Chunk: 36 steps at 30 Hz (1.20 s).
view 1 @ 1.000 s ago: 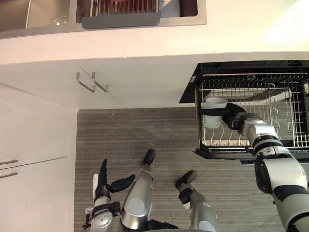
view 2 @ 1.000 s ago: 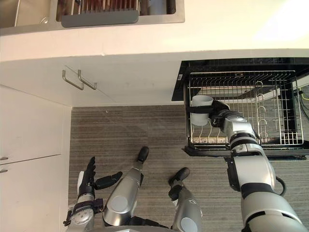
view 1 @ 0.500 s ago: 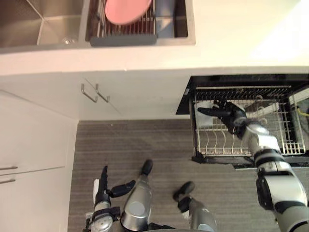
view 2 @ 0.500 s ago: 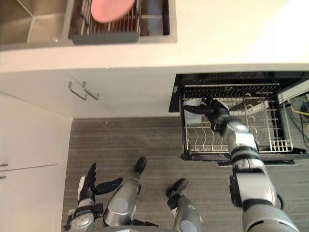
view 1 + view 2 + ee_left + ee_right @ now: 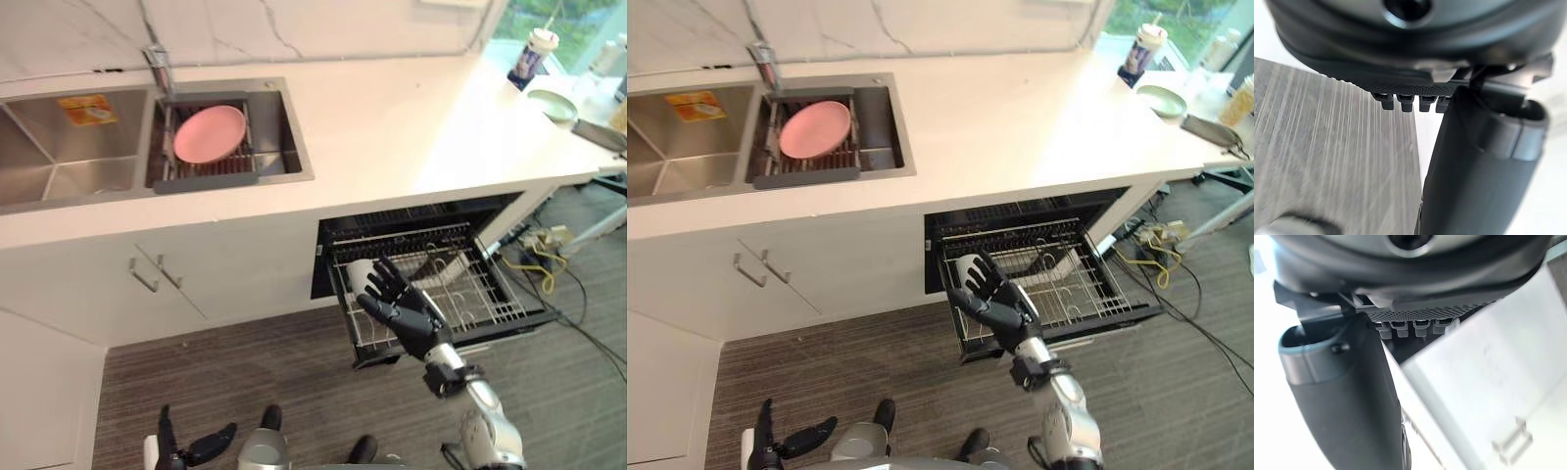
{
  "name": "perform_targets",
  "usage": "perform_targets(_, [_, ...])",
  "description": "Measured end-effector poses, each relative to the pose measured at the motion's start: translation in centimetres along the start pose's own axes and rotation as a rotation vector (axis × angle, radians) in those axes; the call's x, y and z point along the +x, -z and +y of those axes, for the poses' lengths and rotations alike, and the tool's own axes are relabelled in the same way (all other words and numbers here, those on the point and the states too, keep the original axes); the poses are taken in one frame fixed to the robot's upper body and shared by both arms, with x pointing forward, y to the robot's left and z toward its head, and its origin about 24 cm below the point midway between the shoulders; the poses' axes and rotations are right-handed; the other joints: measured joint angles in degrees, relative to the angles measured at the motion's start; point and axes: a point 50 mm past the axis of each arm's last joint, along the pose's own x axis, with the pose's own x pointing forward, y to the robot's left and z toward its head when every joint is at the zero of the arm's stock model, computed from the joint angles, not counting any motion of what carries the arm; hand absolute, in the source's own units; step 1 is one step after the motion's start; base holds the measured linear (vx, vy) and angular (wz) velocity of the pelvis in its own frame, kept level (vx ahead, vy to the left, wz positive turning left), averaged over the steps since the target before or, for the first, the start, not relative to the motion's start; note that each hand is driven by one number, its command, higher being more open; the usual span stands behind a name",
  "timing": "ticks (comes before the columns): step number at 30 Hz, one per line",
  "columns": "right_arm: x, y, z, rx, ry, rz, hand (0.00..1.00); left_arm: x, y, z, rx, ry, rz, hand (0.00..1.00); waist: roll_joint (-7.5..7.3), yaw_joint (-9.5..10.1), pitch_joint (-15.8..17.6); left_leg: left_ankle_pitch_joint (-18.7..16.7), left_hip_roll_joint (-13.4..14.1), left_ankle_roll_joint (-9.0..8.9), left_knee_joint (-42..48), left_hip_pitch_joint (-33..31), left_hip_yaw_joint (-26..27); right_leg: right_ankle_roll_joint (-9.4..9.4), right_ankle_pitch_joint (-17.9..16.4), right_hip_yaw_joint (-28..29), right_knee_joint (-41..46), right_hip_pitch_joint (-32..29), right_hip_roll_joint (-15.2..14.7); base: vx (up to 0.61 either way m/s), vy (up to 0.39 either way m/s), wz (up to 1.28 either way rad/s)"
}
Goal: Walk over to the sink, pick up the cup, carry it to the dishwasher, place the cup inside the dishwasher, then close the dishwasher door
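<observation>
Cup (image 5: 358, 272) now out of robot hand (image 5: 400, 305)

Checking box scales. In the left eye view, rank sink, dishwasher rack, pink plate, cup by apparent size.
Largest to smallest:
1. sink
2. dishwasher rack
3. pink plate
4. cup
The cup is partly hidden behind the open right hand, so its full size is unsure.

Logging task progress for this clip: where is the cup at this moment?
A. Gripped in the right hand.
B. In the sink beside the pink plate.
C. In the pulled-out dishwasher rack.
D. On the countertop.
C: the white cup sits in the dishwasher rack, with the right hand spread open just in front of it, holding nothing; the left hand hangs open, low over the floor.
</observation>
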Motion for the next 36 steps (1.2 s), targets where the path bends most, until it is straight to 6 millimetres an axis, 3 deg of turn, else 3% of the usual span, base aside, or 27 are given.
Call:
perform_targets(2, [0.1,-0.7,0.5,-0.051,-0.002,-0.039,1.0,-0.2,0.6,0.2,-0.058,-0.034,0.041,1.0,0.27,-0.44,-0.61,-0.26,1.5,0.71,-0.57,-1.25,5.8,0.18,0.42,-3.26,0.09,0.04,-0.68,0.01,0.005,1.02])
perform_targets(3, [-0.1,-2.6,-0.4,-0.137,0.031,-0.109,1.0,-0.9,1.6,-0.4,-0.087,-0.039,0.091,1.0,1.1,-1.42,-0.98,-0.05,3.78,2.89,0.63,-2.47,16.81,0.86,0.26,-7.16,0.69,0.71,-2.19,0.06,0.067,1.15])
perform_targets(5, [-0.6,-4.5,-1.9,-0.197,0.076,-0.151,1.0,-2.0,3.1,-1.1,-0.096,-0.033,0.159,1.0,2.52,-1.98,-1.24,2.53,4.82,4.24,1.77,-1.97,23.8,2.33,-0.74,-9.72,2.89,1.93,-4.23,0.1,0.123,0.95])
perform_targets(6, [-0.7,-5.1,-2.4,-0.219,0.092,-0.164,1.0,-2.5,3.7,-1.3,-0.096,-0.03,0.186,1.0,2.83,-2.21,-1.34,3.24,4.43,3.19,1.63,-1.33,24.15,3.02,-1.22,-10.52,3.98,2.72,-5.27,0.15,0.209,0.69])
perform_targets(8, [-1.1,-7.5,-3.6,-0.255,0.142,-0.263,1.0,-3.8,5.1,-1.7,-0.082,-0.011,0.245,1.0,2.75,-2.27,-1.55,3.1,0.57,3.41,-0.37,1.54,23.29,5.01,-2.44,-11.92,8.02,4.61,-10.05,0.14,0.258,0.47])
perform_targets(10, [-0.8,-8.7,-3.6,-0.256,0.156,-0.343,1.0,-3.7,5.1,-1.8,-0.05,0.013,0.244,1.0,2.83,-2.87,-1.69,2.82,-2.15,4.06,-2.25,2.67,22.45,5.47,-3.61,-12.24,13.42,4.4,-14.15,0.09,0.221,0.47])
perform_targets(12, [-0.8,-9.0,-3.6,-0.254,0.186,-0.371,1.0,-3.0,4.4,-2.1,-0.02,0.044,0.219,1.0,2.52,-4.09,-1.69,2.26,-4.48,5.04,-3.82,3.91,20.35,4.21,-3.95,-11.58,21.1,3.85,-18.64,0.08,0.2,0.71])
perform_targets(13, [-1.0,-9.0,-3.4,-0.243,0.209,-0.386,1.0,-2.2,3.7,-2.1,0.003,0.066,0.193,1.0,2.47,-4.54,-1.71,2.14,-5.54,5.43,-4.28,4.35,19.33,-1.69,-3.77,-8.91,27.49,2.04,-21.23,0.09,0.193,0.73])
perform_targets(14, [-1.1,-8.9,-3.0,-0.223,0.224,-0.402,1.0,-1.6,2.8,-2.3,0.013,0.082,0.167,1.0,2.38,-5.09,-1.65,1.81,-5.9,5.99,-4.15,4.33,17.88,-6.67,-1.45,-0.93,33.24,-1.55,-21.84,0.1,0.181,0.75])
perform_targets(15, [-1.2,-8.8,-2.8,-0.212,0.232,-0.411,1.0,-1.2,2.4,-2.4,0.021,0.089,0.153,1.0,2.32,-5.47,-1.61,1.74,-6.09,6.2,-4.09,4.46,16.78,-7.18,0.13,3.92,35.76,-3.34,-21.34,0.12,0.137,0.81])
perform_targets(16, [-1.6,-8.7,-2.4,-0.199,0.244,-0.428,1.0,-0.5,1.4,-2.8,0.032,0.115,0.124,1.0,2.08,-6.1,-1.46,2.0,-5.92,7.64,-4.26,4.41,13.9,-3.68,-2.89,12.82,40.46,-6.68,-17.65,0.15,0.035,0.96])
perform_targets(17, [-2.2,-8.8,-2.0,-0.2,0.253,-0.439,1.0,0.1,0.5,-2.8,0.047,0.129,0.095,1.0,1.38,-6.97,-1.04,2.27,-5.72,8.3,-4.4,4.39,11.41,-1.49,-7.72,18.72,43.67,-8.88,-12.0,0.13,0.007,1.01])
perform_targets(19, [-3.2,-9.1,-1.8,-0.215,0.265,-0.454,1.0,0.3,0.3,-3.0,0.067,0.158,0.087,1.0,0.59,-8.41,-1.08,2.63,-6.07,8.97,-4.78,4.86,9.1,0.59,-13.08,21.89,44.54,-11.25,-5.09,0.17,-0.033,0.76])
perform_targets(20, [-3.5,-9.4,-1.8,-0.216,0.271,-0.469,1.0,0.3,0.4,-2.9,0.071,0.166,0.09,1.0,-0.19,-8.66,-1.11,2.41,-6.41,9.3,-4.77,5.63,8.63,0.28,-14.86,21.24,43.85,-12.66,-2.63,0.2,-0.034,0.44])
perform_targets(23, [-4.1,-9.9,-2.2,-0.19,0.296,-0.515,1.0,0.2,0.3,-3.2,0.077,0.184,0.088,1.0,-0.24,-9.1,-0.82,1.41,-6.59,8.92,-3.84,6.42,7.75,-2.12,-16.41,19.62,40.62,-15.3,-0.74,0.14,-0.076,0.24])
perform_targets(24, [-4.3,-10.0,-2.3,-0.175,0.313,-0.54,1.0,0.2,0.3,-3.1,0.078,0.194,0.086,1.0,-0.69,-9.34,-0.58,-0.65,-6.92,7.37,-0.08,5.69,8.03,-3.8,-13.91,19.46,33.13,-14.88,-1.66,0.11,-0.098,0.13])
perform_targets(26, [-4.4,-10.0,-2.2,-0.168,0.325,-0.551,1.0,0.3,0.3,-2.9,0.077,0.193,0.087,1.0,-1.03,-9.39,-0.47,-3.31,-6.6,6.26,3.26,5.03,9.38,-3.72,-12.57,19.2,30.33,-12.96,-1.73,0.09,-0.111,0.05])
perform_targets(27, [-4.4,-10.0,-2.1,-0.162,0.336,-0.558,1.0,0.0,0.5,-2.9,0.071,0.198,0.086,1.0,-0.58,-9.37,-0.73,-4.82,-4.57,5.73,5.23,4.78,14.27,-3.68,-12.6,18.62,27.6,-10.99,-0.44,0.09,-0.125,-0.13])
perform_targets(28, [-4.5,-10.1,-1.8,-0.157,0.344,-0.572,1.0,-0.2,0.6,-3.0,0.065,0.209,0.083,1.0,-0.27,-9.18,-0.98,-5.62,-3.62,5.42,5.64,5.41,15.99,-3.64,-12.67,18.7,25.11,-9.27,0.74,0.09,-0.122,-0.26])
perform_targets(32, [-4.8,-11.0,-0.2,-0.161,0.325,-0.661,1.0,-0.6,0.9,-3.2,0.048,0.251,0.085,1.0,0.26,-8.89,-1.94,-7.12,-2.35,4.85,5.57,6.38,19.28,-4.63,-13.11,19.4,19.39,-6.61,2.43,0.05,-0.05,-0.26])
perform_targets(36, [-5.0,-11.0,-0.2,-0.179,0.371,-0.685,1.0,-0.8,1.5,-3.1,0.011,0.27,0.117,1.0,0.27,-8.71,-3.31,-8.22,-1.9,4.2,6.74,7.44,20.77,-4.47,-13.01,21.15,18.47,-5.71,3.15,0.08,0.012,-0.25])
